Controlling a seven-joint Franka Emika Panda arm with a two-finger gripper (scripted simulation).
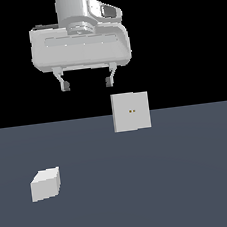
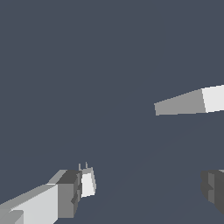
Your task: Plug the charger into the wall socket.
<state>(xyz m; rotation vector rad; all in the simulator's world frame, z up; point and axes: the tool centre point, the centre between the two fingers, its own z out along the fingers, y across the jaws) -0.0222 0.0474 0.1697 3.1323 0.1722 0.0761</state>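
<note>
- Charger (image 1: 45,184): small plain white-grey block resting on the dark floor (image 1: 170,189), low on the exterior view's left, nothing touching it
- Wall socket (image 1: 131,112): flat light-grey square plate standing upright further back, toward the exterior view's right of the charger and well apart from it; two tiny orange dots mark its centre
- Gripper (image 1: 87,83): suspended high above the floor, jaws spread wide with nothing between them; it hangs nearer the socket than the charger, touching neither
- Wrist view: one fingertip (image 2: 65,194) and the edge of the other show with the charger visible on the floor between them; the pale slanted shape (image 2: 188,101) is probably the socket seen edge-on, though this cannot be confirmed
- Task progress, as judged: nothing completed. The charger is not grasped, not lifted and not aligned. Remaining steps: move over the charger, descend, close on it, carry it to the socket, insert it at the orange dots
- Charger orientation: one flat side faces the exterior camera, so the block sits roughly square to the socket face. Its proportions are close to cubic; the long axis cannot be determined, but two prongs are visible in the wrist view, so the plugging end can be identified
</note>
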